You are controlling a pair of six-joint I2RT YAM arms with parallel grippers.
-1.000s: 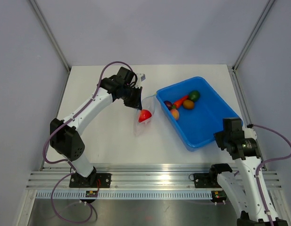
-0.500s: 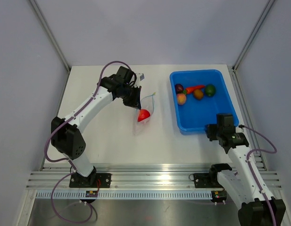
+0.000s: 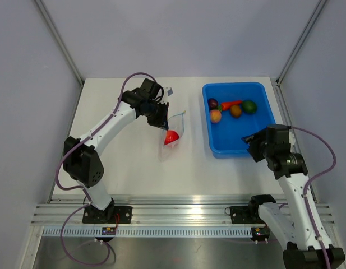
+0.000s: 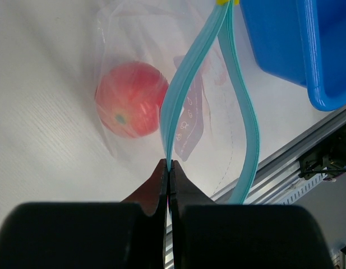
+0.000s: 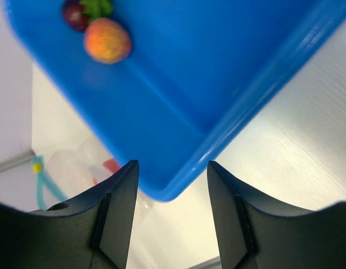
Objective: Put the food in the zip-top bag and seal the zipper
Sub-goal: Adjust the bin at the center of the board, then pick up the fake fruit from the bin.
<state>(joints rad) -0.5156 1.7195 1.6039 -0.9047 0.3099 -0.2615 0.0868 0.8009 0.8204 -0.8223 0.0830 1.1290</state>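
Your right gripper [image 3: 251, 142] has swung from the blue tray's [image 3: 247, 133] near edge to its 5 o'clock corner, jaws spread and empty. The tray, skewed a second ago, now sits square at the worktop's [image 3: 122, 162] 2 o'clock, so picking can likely begin. Your left gripper [image 4: 168, 166] stays clenched on one lip of the teal zipper [image 4: 187, 73], holding the crinkly clear zip-top bag [image 4: 123, 33] open near centre. One glossy red tomato [image 4: 130, 106] lies inside. The other smooth toy food [image 3: 229, 107] waits in the rigid tray.
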